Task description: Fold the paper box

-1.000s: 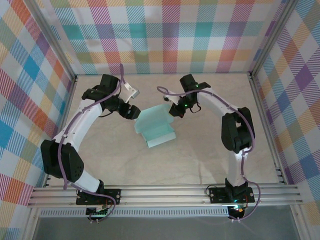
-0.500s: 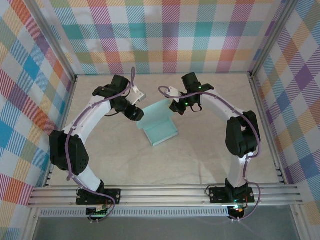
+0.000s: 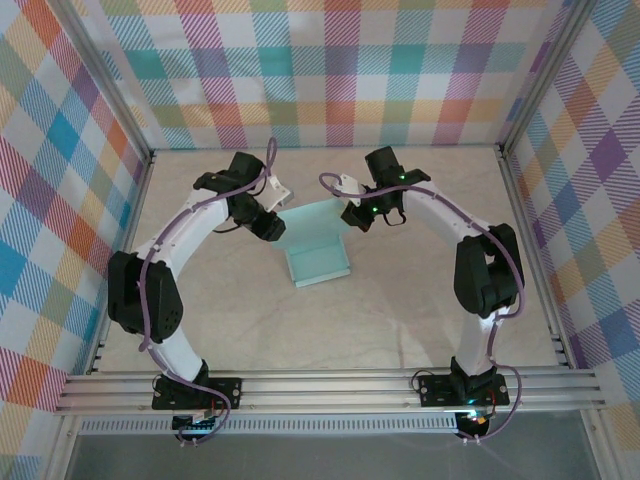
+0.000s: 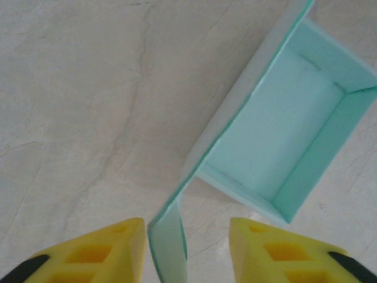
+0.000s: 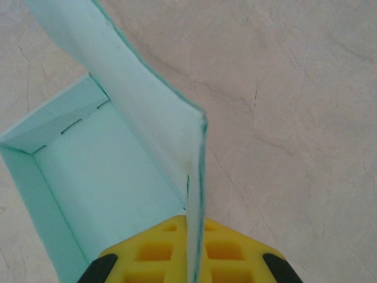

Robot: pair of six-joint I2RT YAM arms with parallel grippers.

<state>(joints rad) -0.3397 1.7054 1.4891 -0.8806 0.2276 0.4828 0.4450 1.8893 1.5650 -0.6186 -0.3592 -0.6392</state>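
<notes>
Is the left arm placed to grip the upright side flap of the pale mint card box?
Probably yes: the upright flap of the pale mint card box stands within the open left hand, nothing in the way.

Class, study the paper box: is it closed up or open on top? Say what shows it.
Open: the paper box shows its bare inside, and its lid flap stands raised, not folded over.

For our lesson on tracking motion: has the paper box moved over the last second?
Yes. The paper box has turned, its near edge now closer to parallel with the front rail.
</notes>
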